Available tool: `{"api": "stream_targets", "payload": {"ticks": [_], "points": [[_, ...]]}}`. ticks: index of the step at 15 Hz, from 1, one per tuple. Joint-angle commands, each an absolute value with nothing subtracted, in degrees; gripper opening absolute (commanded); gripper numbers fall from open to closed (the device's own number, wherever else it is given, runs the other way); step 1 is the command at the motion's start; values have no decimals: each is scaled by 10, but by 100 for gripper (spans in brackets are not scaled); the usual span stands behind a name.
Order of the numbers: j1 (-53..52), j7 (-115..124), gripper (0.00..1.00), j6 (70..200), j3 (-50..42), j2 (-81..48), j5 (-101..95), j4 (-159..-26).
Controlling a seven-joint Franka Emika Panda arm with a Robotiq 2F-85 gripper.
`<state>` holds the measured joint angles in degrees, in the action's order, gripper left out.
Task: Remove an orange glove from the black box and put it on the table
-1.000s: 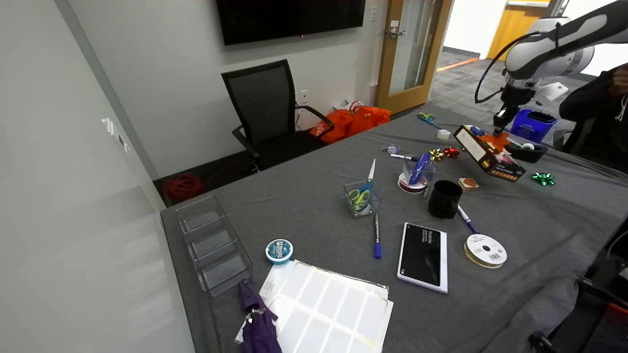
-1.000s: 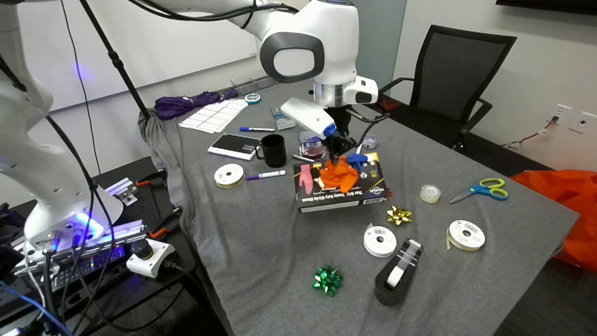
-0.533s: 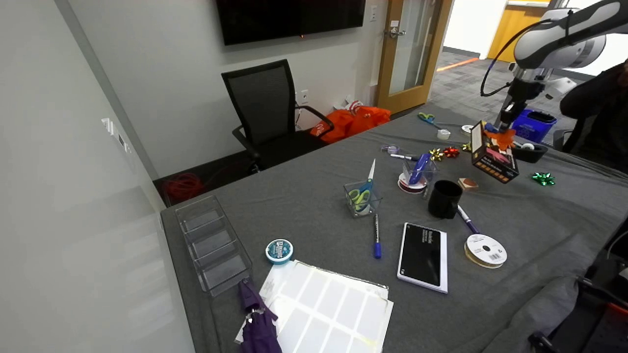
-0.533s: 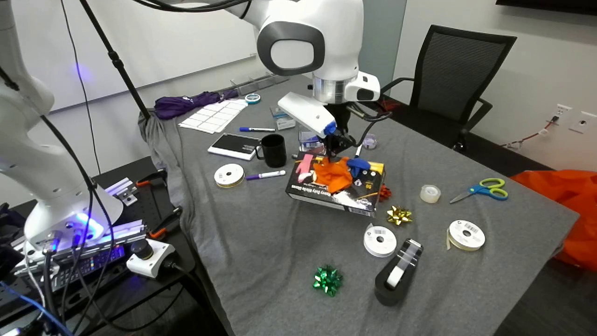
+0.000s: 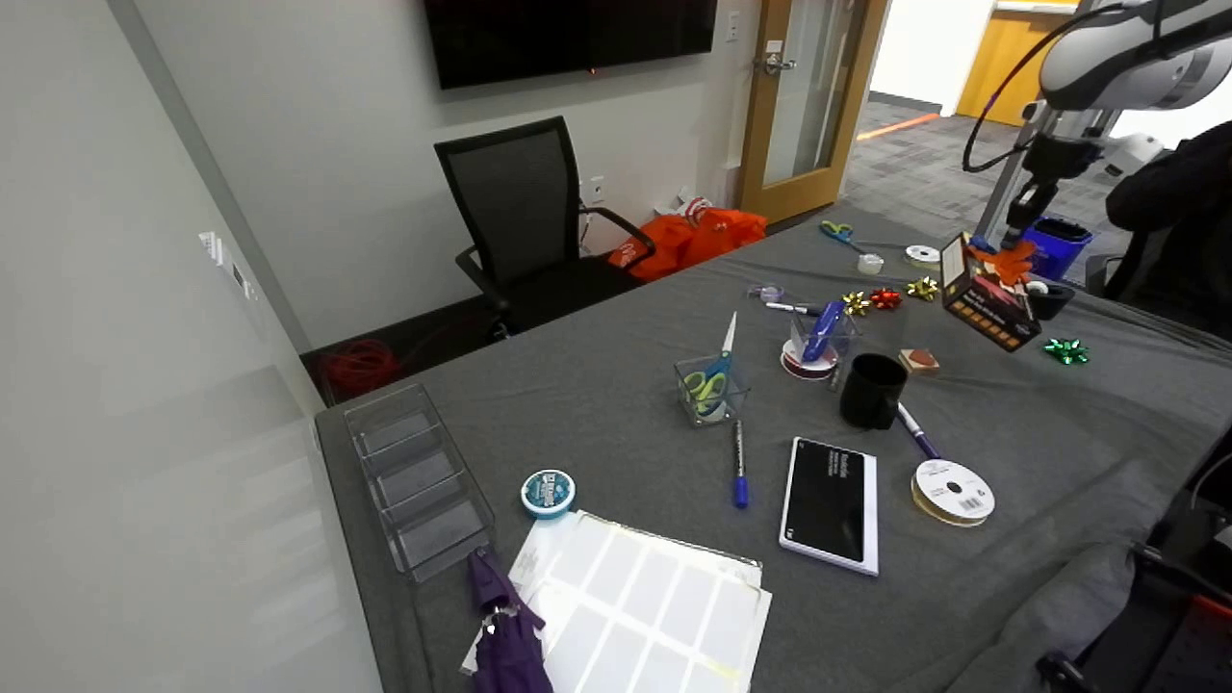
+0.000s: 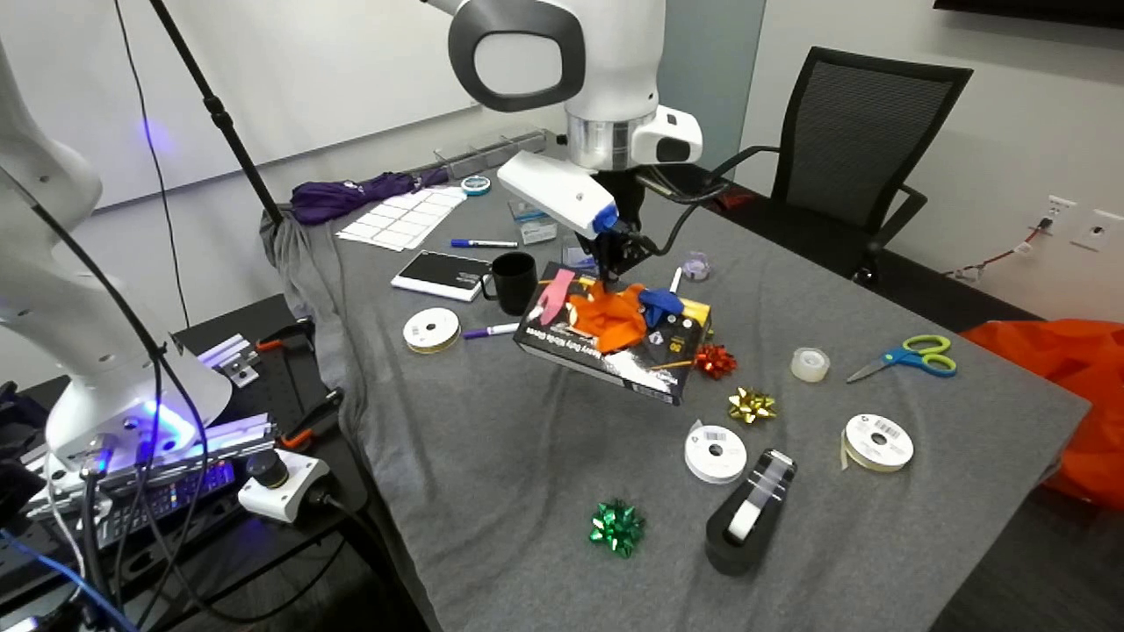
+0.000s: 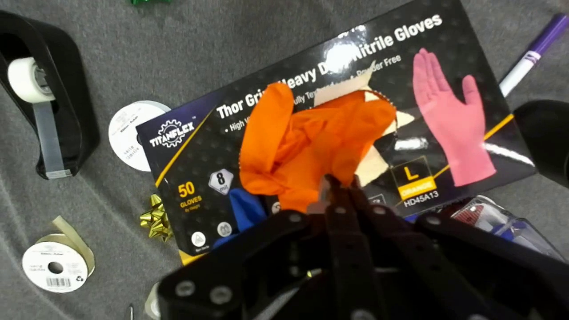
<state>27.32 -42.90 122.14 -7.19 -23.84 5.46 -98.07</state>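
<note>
Pinching the orange glove (image 7: 304, 153) just beneath it, the hand (image 7: 341, 181) points down.

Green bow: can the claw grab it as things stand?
Probably not: the claw looks shut on the orange glove, with the black box tilted beneath it. Nothing covers the green bow in an exterior view, so that load seems the main obstacle.

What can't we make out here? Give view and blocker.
Inside of the box: wrist view, under the orange glove.
Pinched part of the orange glove: wrist view, behind the claw.
Purple marker, one end: an exterior view, behind the box.
Green bow: wrist view, top edge cuts it.
Mug: wrist view, right edge cuts it.
</note>
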Motion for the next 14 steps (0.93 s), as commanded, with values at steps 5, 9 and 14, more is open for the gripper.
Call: {"api": "stream_targets", "payload": {"ticks": [5, 9, 14], "points": [[255, -427, 0, 1279, -92, -230, 43, -1023], [260, -432, 0, 1275, -90, -231, 39, -1022], [261, -420, 0, 1367, -92, -264, 29, -1034]]}}
